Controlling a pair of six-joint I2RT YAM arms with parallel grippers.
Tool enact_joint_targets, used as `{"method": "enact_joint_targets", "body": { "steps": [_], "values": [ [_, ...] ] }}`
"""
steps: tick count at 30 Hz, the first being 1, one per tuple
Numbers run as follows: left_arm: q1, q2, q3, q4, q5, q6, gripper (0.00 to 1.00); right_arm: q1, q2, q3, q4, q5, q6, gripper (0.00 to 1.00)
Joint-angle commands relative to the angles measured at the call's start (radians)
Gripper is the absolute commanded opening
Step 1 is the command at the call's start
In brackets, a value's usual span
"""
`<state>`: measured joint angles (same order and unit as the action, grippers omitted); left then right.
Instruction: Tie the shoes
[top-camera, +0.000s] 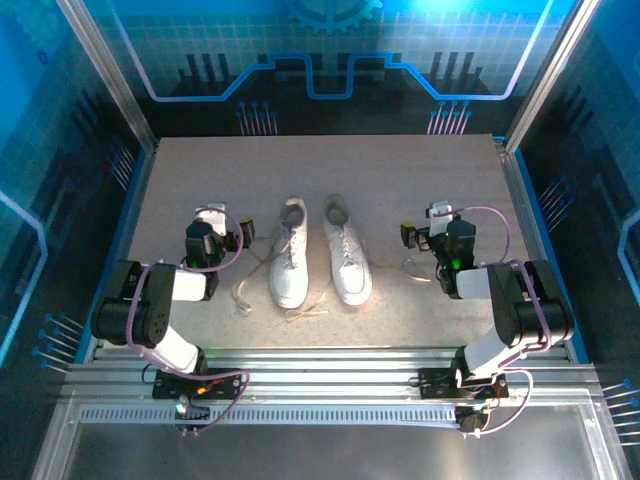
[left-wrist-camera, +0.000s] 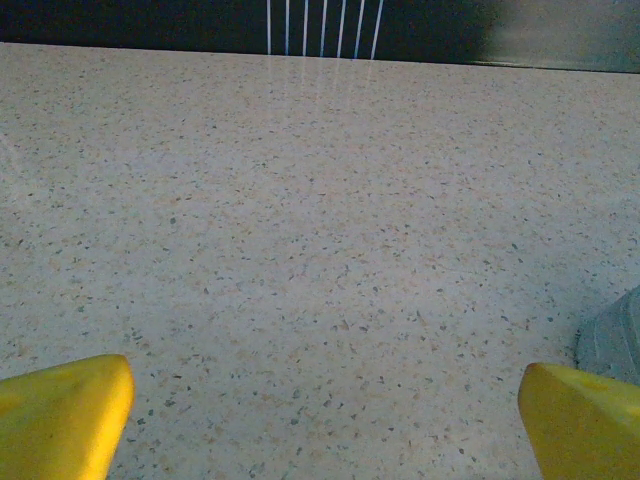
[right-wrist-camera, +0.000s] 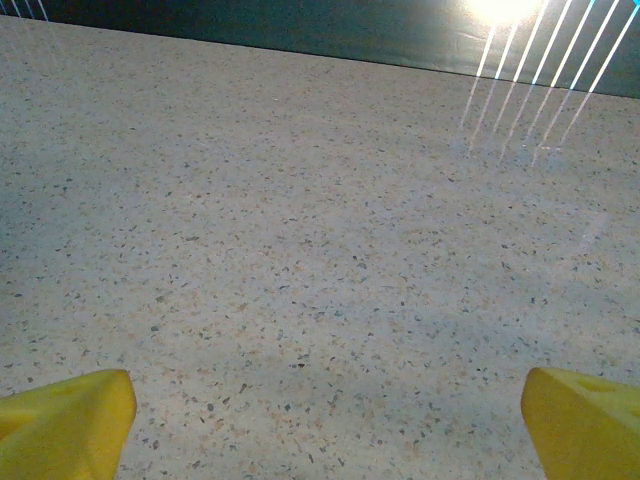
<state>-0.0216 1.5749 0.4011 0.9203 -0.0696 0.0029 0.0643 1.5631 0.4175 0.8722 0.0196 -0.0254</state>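
Two white shoes lie side by side mid-table, toes toward the arm bases: the left shoe (top-camera: 289, 262) and the right shoe (top-camera: 347, 260). Their laces are untied; loose ends trail left (top-camera: 243, 290), in front of the toes (top-camera: 306, 311), and right (top-camera: 411, 267). My left gripper (top-camera: 222, 222) rests left of the shoes, open, its yellow fingertips (left-wrist-camera: 65, 410) wide apart over bare table (left-wrist-camera: 325, 400). A grey-white sliver of the left shoe (left-wrist-camera: 615, 342) shows at the right edge of that view. My right gripper (top-camera: 432, 224) sits right of the shoes, open over bare table (right-wrist-camera: 328, 400).
The speckled tabletop (top-camera: 330, 165) stretches back to a dark wall with blue lighting. Metal frame posts (top-camera: 120, 90) stand at the back corners, and an aluminium rail (top-camera: 320, 365) runs along the near edge.
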Motion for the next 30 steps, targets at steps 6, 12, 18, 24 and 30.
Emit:
{"method": "enact_joint_targets", "body": {
  "steps": [6,12,18,24,30],
  "values": [
    [0.019,-0.023,-0.014,-0.006,0.034,0.010,1.00,-0.009,-0.025,-0.013,0.000,0.012,0.012,1.00],
    [0.042,-0.024,-0.013,-0.010,0.078,-0.005,0.99,-0.009,-0.025,-0.012,0.001,0.011,0.012,1.00],
    [0.053,-0.025,-0.015,-0.008,0.099,-0.012,1.00,-0.015,-0.025,-0.011,0.001,0.003,0.015,1.00],
    [0.054,-0.069,-0.024,-0.020,0.121,-0.007,0.99,-0.015,-0.030,-0.031,0.032,-0.001,0.017,1.00],
    [0.035,-0.282,0.039,-0.328,0.106,-0.022,0.93,0.025,-0.224,0.011,-0.210,0.022,-0.017,1.00]
  ]
}}
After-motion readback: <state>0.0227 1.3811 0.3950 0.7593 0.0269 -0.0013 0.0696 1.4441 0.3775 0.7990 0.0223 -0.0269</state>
